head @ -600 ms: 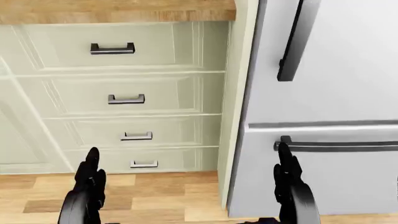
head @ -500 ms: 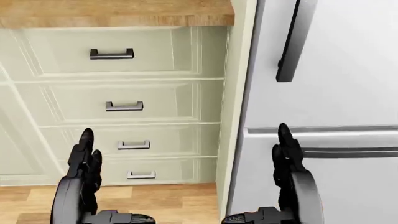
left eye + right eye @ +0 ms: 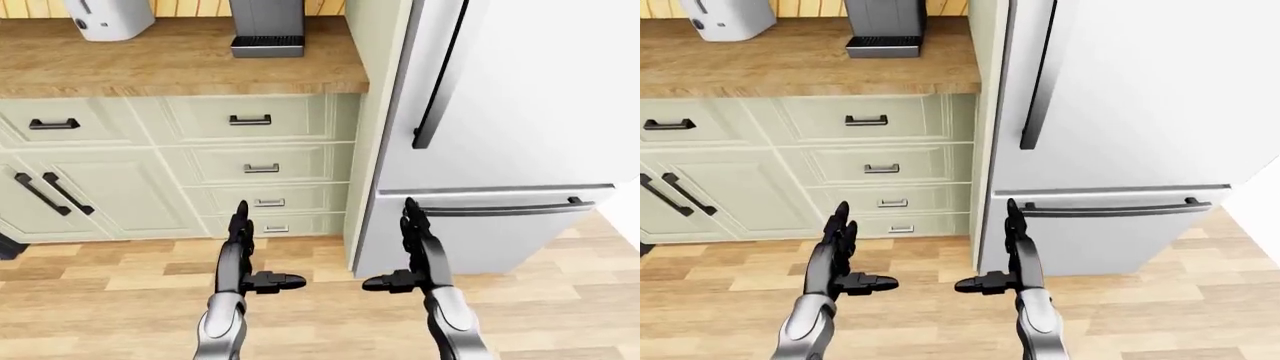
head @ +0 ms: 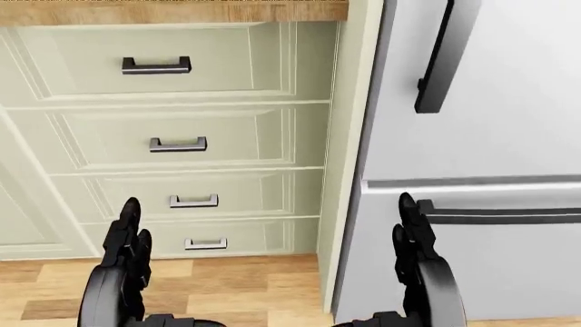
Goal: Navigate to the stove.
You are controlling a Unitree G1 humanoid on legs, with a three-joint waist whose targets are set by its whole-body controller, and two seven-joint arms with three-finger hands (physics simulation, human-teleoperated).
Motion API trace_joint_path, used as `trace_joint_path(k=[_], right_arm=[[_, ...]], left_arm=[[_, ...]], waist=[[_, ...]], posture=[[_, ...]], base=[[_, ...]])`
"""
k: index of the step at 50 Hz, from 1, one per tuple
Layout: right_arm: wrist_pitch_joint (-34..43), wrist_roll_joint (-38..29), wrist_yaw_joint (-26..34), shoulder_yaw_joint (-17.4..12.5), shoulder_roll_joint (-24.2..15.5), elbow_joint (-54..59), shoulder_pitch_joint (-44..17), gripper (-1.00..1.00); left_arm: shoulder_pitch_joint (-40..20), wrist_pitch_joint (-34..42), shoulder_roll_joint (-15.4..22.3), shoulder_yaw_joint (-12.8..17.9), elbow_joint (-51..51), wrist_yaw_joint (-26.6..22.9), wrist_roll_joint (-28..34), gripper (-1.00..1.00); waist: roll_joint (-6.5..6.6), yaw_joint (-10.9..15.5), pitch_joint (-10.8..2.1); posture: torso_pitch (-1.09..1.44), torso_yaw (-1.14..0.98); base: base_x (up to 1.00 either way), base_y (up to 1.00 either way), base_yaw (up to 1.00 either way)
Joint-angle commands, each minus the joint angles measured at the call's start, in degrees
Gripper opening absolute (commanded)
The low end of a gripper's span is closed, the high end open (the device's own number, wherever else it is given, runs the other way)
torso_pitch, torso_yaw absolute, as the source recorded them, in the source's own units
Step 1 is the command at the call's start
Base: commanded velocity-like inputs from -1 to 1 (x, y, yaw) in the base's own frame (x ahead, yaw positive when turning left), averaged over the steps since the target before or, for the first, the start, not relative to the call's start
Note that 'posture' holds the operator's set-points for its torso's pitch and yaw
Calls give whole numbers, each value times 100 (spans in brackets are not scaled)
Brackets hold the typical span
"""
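No stove shows in any view. My left hand and right hand are held out low over the wooden floor, fingers pointing up and thumbs turned inward. Both are open and hold nothing. In the head view the left hand stands before the lowest drawers and the right hand before the fridge's bottom drawer.
A cream drawer stack sits under a wooden countertop, with cabinet doors further left. A tall white fridge fills the right, close ahead. A dark coffee machine and a white appliance stand on the counter.
The whole head view bobbed: the drawers slid down, then up again, so the camera moved. Both hands stayed open and sit slightly lower in the picture.
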Motion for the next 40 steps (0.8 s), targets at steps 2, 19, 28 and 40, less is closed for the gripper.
trace_joint_path(k=[2,19,28,40], right_arm=[[-235,38,4,-29,-12,-150,-131,100],[-190,62,3,-21,-13,-175,-127,100],[-269,56,9,-27,-14,-83,-151,100],[-147,55,2,-12,-5,-261,-99,100]], left_arm=[[-97,-176,11,2,-247,0,-11,100],[-97,-176,11,2,-247,0,-11,100],[-97,-176,11,2,-247,0,-11,100],[-97,-176,11,2,-247,0,-11,100]], waist=[[1,-1,-95],[19,-12,15],[149,-35,69],[-187,-55,50]], posture=[[0,0],[0,0],[0,0],[0,0]], base=[[0,4,0],[0,6,0],[0,18,0],[0,18,0]])
